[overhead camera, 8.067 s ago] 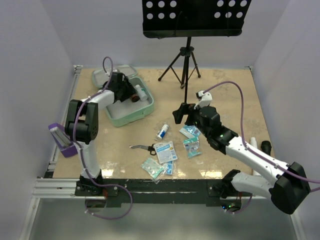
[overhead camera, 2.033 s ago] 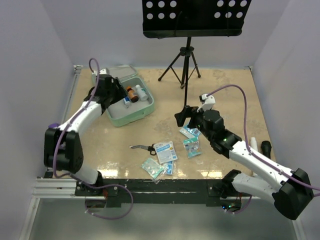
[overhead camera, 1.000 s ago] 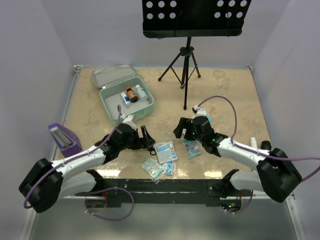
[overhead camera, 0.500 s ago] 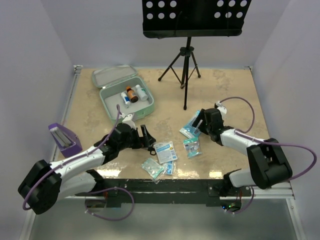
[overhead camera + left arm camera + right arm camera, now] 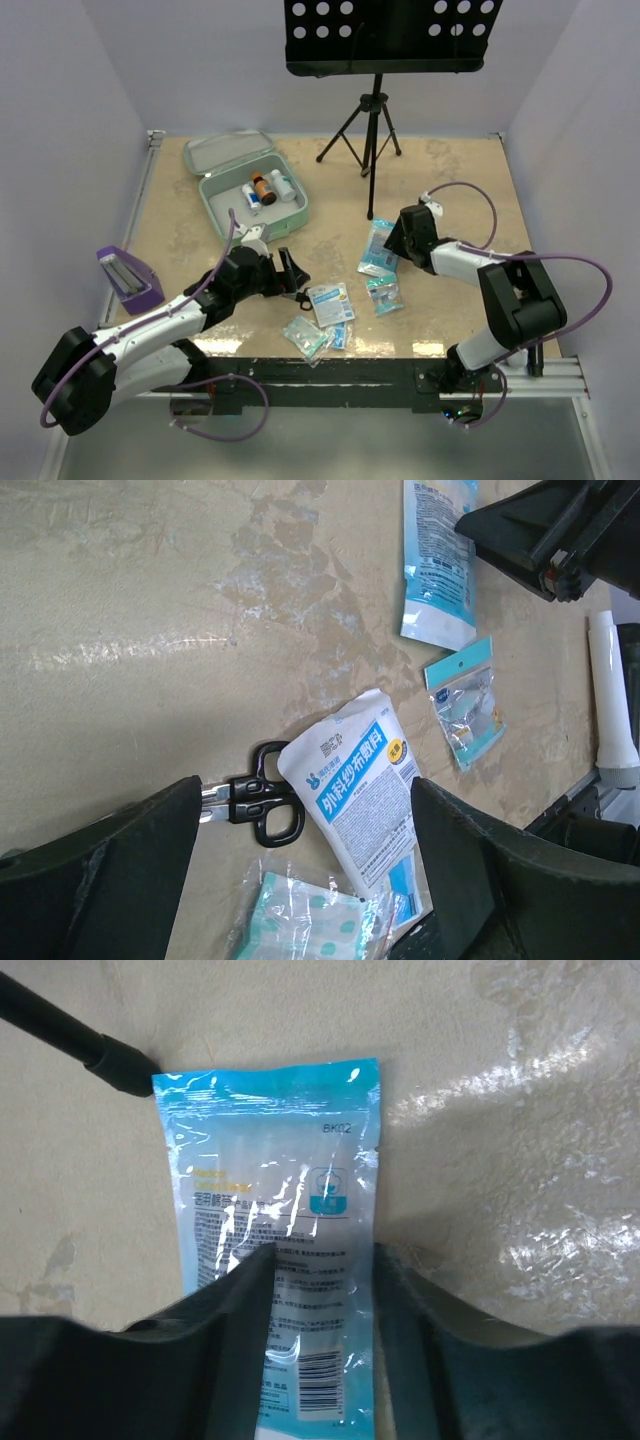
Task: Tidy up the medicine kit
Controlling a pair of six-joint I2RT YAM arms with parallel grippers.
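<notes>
The medicine kit (image 5: 236, 226), a mint-green tin, lies open at the back left with small bottles (image 5: 264, 189) inside. My left gripper (image 5: 290, 271) (image 5: 305, 785) hangs wide open just above black scissors (image 5: 262, 798) and a white-and-blue gauze packet (image 5: 362, 788) (image 5: 329, 301). My right gripper (image 5: 393, 240) (image 5: 322, 1260) is low over a long blue packet (image 5: 270, 1190) (image 5: 377, 248) that lies flat on the table. Its jaws are half closed, one finger over the packet and the other at the packet's edge, with a gap still showing. The packet is not crumpled.
A clear dotted packet (image 5: 305, 925) (image 5: 304, 335) and a small blue-topped bag (image 5: 465, 702) (image 5: 383, 293) lie near the front edge. A purple holder (image 5: 128, 281) stands at the left edge. A music stand's tripod (image 5: 372, 130) stands at the back, with one leg (image 5: 70, 1035) close to the blue packet. A white tube (image 5: 608, 700) lies at the far right.
My right gripper swung back toward the right, came down over the blue packet, and its jaws narrowed. The left arm has moved from the kit to the scissors and opened wider.
</notes>
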